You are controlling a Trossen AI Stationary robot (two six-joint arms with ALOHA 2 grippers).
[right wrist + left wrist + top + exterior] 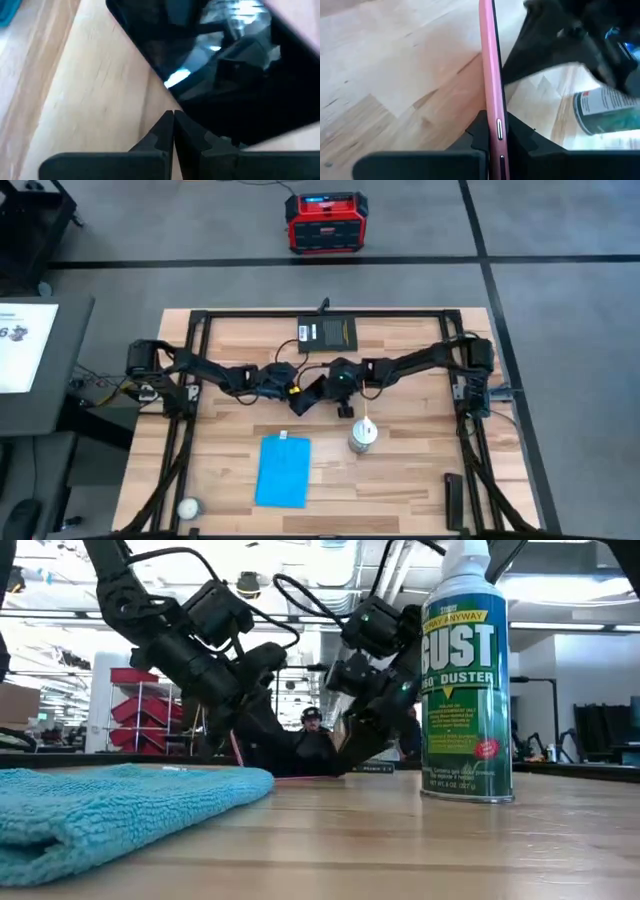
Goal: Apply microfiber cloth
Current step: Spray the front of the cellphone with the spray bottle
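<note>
The sky-blue microfiber cloth [284, 471] lies flat on the table's near side, left of centre, and no gripper touches it; it also shows in the low view [110, 805]. At mid-table my left gripper [294, 391] is shut on a pink-backed phone [490, 70]. My right gripper [327, 387] faces it from the right, fingers shut [173, 119], right at the phone's dark screen [225, 75]. A duster can [363, 436] stands upright just near of the grippers. My left gripper pinches the phone between its two fingers [476, 134], one on each flat face, at the side edge with the buttons [499, 127]. The phone shows edge-on and reaches away from the fingers. My right gripper's shut tips stand at the screen's edge; whether they touch it cannot be told.
A black flat pad [328, 333] lies at the far edge. A narrow black object [454, 500] lies near the front right corner and a small round thing [187, 507] near the front left. The duster can [467, 670] stands close to the right arm.
</note>
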